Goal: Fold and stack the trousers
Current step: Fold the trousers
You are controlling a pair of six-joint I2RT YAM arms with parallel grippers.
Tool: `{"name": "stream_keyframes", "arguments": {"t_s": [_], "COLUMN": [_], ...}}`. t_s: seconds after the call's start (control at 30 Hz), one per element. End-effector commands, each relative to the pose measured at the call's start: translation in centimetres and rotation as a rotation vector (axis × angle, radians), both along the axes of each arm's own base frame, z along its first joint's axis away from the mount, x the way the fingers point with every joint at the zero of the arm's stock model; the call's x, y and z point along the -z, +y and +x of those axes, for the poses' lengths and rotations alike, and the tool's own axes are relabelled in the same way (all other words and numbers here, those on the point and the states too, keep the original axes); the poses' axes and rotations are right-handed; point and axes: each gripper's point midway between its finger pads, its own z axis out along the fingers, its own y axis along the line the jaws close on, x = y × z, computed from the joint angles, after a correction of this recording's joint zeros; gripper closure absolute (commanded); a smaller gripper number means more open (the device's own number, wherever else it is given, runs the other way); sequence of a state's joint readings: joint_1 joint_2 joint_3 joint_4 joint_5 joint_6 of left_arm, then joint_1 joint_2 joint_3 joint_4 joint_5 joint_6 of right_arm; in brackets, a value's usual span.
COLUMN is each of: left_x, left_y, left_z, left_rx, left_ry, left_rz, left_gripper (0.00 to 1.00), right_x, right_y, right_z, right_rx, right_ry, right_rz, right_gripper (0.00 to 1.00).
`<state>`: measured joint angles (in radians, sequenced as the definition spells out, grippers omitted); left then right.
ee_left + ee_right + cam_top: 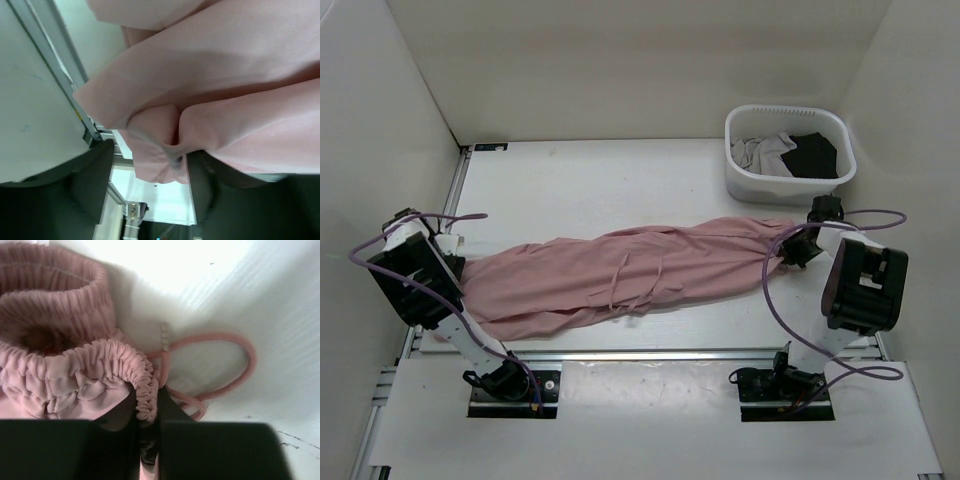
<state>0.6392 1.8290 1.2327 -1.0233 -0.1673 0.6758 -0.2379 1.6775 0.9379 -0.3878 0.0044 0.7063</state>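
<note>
The dusty-pink trousers (620,270) lie stretched across the table, leg ends at the left and gathered waist at the right, with thin drawstrings (620,288) trailing over the middle. My left gripper (460,268) is at the leg ends. In the left wrist view its jaws (150,170) stand apart, with a bunched leg hem (160,150) hanging between them against the right finger (207,185). My right gripper (790,250) is shut on the elastic waistband (142,385), low over the table. A drawstring loop (240,345) lies beside it.
A white basket (750,182) at the back right holds a grey garment (760,152) and a black garment (815,155), just behind my right gripper. A metal rail (650,353) runs along the table's near edge. White walls enclose the table.
</note>
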Motion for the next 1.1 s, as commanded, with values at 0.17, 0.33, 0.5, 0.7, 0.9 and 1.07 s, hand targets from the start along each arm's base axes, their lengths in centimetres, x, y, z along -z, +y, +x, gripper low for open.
{"name": "stream_keyframes", "arguments": {"t_s": [0.17, 0.33, 0.5, 0.7, 0.9, 1.07], "left_x": [-3.0, -4.0, -2.5, 0.5, 2.1, 2.7], "left_y": [-2.3, -5.7, -11.9, -13.2, -13.3, -14.0], "left_z": [2.5, 5.4, 7.8, 7.1, 6.2, 6.8], "left_rx": [0.008, 0.066, 0.178, 0.18, 0.155, 0.162], "left_ry": [-0.15, -0.225, -0.202, -0.136, -0.095, -0.107], "left_rz": [-0.137, -0.241, -0.374, -0.357, -0.359, -0.389], "left_gripper": [0.2, 0.16, 0.15, 0.21, 0.69, 0.82], "right_x": [-1.7, -11.0, -16.8, -22.2, -22.0, -21.5], "right_y": [-5.9, -10.0, -6.9, 6.0, 18.9, 28.2], "right_z": [-5.4, -5.6, -4.4, -2.3, -3.7, -4.8], "right_rx": [0.202, 0.243, 0.081, -0.237, -0.436, -0.598], "right_ry": [0.089, 0.007, -0.06, -0.249, -0.372, -0.472], "right_rz": [-0.246, -0.491, -0.644, -0.778, -0.751, -0.705], "right_gripper": [1.0, 1.0, 1.0, 1.0, 1.0, 1.0]}}
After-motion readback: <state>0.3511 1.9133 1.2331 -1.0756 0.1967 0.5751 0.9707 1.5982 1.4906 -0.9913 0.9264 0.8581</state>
